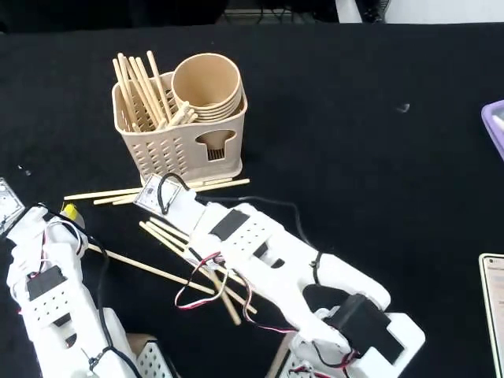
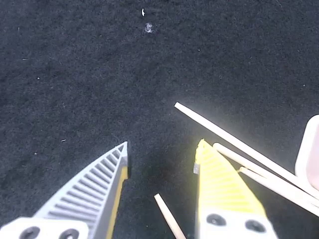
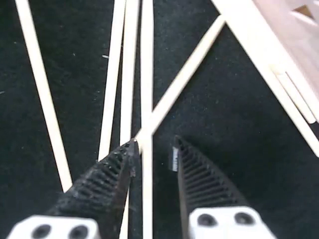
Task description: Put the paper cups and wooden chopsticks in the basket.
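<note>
A beige slotted basket [image 1: 179, 146] stands at the back left, holding several wooden chopsticks [image 1: 140, 87] and stacked paper cups [image 1: 206, 83]. More chopsticks [image 1: 118, 194] lie in front of it, and others [image 1: 169, 235] run under the right arm. My right gripper [image 3: 154, 147] is open, low over the cloth near the basket's front, with one chopstick [image 3: 146, 89] lying between its fingertips and others crossing beside it. The basket's base [image 3: 291, 35] is close by. My left gripper [image 2: 160, 152] is open over bare cloth at the table's left, chopstick ends [image 2: 234, 144] beside its yellow finger.
A black cloth [image 1: 370, 157] covers the table. A purple object [image 1: 494, 122] sits at the right edge, a white card [image 1: 494, 291] below it. The right arm [image 1: 276, 260] lies across the loose chopsticks in the front middle. One long chopstick [image 1: 146, 268] lies between the arms.
</note>
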Controlling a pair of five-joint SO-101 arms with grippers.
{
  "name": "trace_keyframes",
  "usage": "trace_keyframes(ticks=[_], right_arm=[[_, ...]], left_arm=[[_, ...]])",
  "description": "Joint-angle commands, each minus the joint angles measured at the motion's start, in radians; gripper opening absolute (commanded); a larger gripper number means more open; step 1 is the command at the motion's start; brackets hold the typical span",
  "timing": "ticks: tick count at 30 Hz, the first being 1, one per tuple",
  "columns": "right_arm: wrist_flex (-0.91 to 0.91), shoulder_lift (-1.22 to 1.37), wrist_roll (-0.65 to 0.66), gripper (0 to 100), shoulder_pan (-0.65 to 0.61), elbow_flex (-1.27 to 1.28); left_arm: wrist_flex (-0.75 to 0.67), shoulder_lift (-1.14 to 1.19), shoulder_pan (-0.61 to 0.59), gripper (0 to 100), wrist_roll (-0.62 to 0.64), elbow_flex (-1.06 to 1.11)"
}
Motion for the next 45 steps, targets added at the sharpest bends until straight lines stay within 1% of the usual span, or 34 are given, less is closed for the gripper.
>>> trace_keyframes(ticks=[1, 4, 7, 9, 11, 15, 20, 22, 25, 28, 30, 32, 35, 37, 41, 45], right_arm=[[0.003, 0.053, 0.069, 5.1, 0.015, -0.051], [0.005, 0.131, 0.077, 6.7, 0.015, -0.091], [0.008, 0.186, 0.075, 11.9, 0.015, -0.127], [0.048, 0.205, 0.081, 15.5, 0.014, -0.157], [0.084, 0.208, 0.081, 16.8, 0.014, -0.176], [0.094, 0.2, 0.083, 13.8, 0.012, -0.177], [0.092, 0.2, 0.083, 0.6, 0.015, -0.18], [0.092, 0.199, 0.081, 2.1, 0.017, -0.18], [0.092, 0.173, 0.075, 1.1, 0.015, -0.18], [0.095, 0.096, 0.068, 1.1, 0.015, -0.157], [0.084, 0.035, 0.032, 1.3, 0.012, -0.12], [0.064, -0.016, 0.02, 4.1, 0.005, -0.074], [0.032, -0.059, 0.026, 15.5, -0.014, -0.018], [0.028, -0.061, 0.026, 19.5, -0.026, -0.005], [0.017, -0.061, 0.02, 15.3, -0.054, 0.001], [0.015, -0.061, 0.018, 14.5, -0.061, 0.002]], left_arm=[[-0.014, -0.009, 0.001, 22, -0.005, -0.005], [-0.014, -0.009, 0.001, 22, -0.005, -0.005], [-0.014, -0.009, 0.001, 22, -0.005, -0.005], [-0.014, -0.009, 0.001, 22, -0.005, -0.005], [-0.014, -0.009, 0.001, 22, -0.005, -0.005], [-0.015, -0.009, 0.001, 22, -0.005, -0.005], [-0.015, -0.009, 0.001, 22, -0.005, -0.005], [-0.015, -0.009, 0.001, 22, -0.005, -0.005], [-0.015, -0.009, 0.001, 22, -0.005, -0.005], [-0.015, -0.009, 0.001, 22, -0.005, -0.005], [-0.017, -0.009, 0.001, 22, -0.005, -0.005], [-0.017, -0.009, 0.001, 22, -0.005, -0.005], [-0.017, -0.009, 0.001, 22, -0.005, -0.005], [-0.017, -0.009, 0.001, 22, -0.005, -0.005], [-0.015, -0.009, 0.001, 22, -0.005, -0.005], [-0.017, -0.009, 0.001, 22, -0.005, -0.005]])
